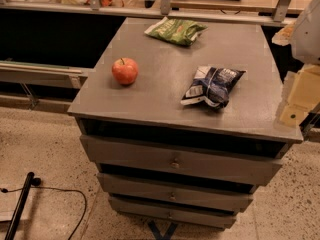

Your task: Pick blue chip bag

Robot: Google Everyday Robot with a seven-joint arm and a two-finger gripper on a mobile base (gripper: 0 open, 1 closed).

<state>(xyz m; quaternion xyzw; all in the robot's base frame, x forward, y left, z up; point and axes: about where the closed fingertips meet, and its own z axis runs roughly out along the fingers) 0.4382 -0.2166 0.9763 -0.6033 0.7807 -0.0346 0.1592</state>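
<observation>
One crumpled navy-blue foil chip bag with white patches (212,86) lies flat on the grey cabinet top (150,104), near the pale gripper (296,100) at the view's right edge but apart from it. Whether the gripper is released or clenched cannot be told. Farther from it lie one round red apple (125,71) and one green foil chip bag (176,31).

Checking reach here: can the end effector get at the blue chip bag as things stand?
Probably yes: the end effector hangs by the right edge of the cabinet, and the blue chip bag lies nearby with nothing between them.
</observation>
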